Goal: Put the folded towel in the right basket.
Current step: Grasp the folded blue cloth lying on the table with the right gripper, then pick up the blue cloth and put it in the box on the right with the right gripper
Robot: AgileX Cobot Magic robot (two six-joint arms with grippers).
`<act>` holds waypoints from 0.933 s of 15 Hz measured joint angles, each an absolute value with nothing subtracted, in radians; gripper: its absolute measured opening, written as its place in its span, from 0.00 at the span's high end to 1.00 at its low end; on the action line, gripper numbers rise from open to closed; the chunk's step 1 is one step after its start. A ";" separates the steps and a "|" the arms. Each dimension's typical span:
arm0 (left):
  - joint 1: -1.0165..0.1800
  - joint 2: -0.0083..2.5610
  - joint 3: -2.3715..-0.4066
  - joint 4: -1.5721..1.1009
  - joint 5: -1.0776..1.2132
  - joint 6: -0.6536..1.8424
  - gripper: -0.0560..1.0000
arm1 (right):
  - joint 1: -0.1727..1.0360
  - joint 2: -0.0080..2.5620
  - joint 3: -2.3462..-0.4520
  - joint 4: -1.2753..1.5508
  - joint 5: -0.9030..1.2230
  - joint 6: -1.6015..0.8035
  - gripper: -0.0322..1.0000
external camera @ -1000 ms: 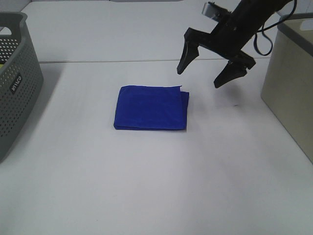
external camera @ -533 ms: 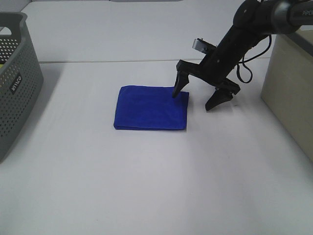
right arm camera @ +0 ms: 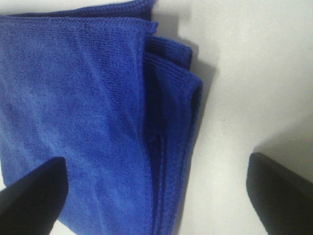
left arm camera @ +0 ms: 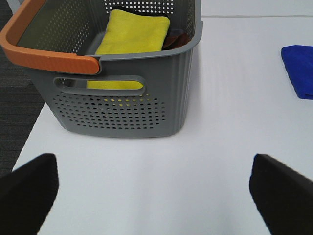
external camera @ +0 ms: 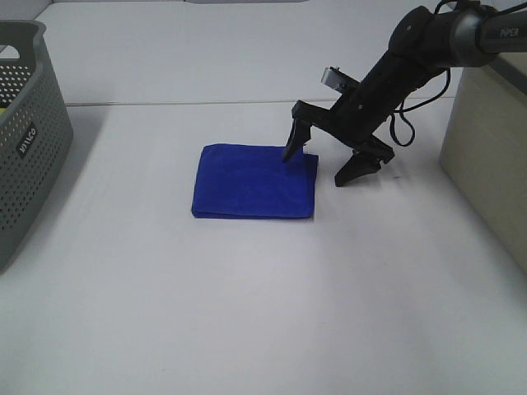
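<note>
Finds folded blue towel (external camera: pixel 251 181) flat in the middle of the bench (external camera: pixel 247 313), layered edge turned toward the right basket (external camera: pixel 486 156) and straddled by the wide-spread right pincer (external camera: pixel 315 169), one tip over cloth, the other over bare surface just beside.

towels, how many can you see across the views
2. A blue towel lies folded on the table near its middle; a yellow towel lies in the grey basket on the left. A reddish thing beside the yellow one, mostly hidden, may be a third.
</note>
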State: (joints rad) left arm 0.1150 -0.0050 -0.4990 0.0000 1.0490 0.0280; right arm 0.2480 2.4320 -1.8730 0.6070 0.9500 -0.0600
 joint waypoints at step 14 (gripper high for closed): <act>0.115 -0.005 -0.499 0.000 1.049 0.028 0.01 | 0.407 2.464 -1.873 0.695 0.876 -0.148 0.85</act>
State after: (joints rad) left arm 0.1150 -0.0050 -0.4990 0.0000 1.0490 0.0280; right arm 0.4070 2.4640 -1.8730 0.6950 0.8760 -0.1480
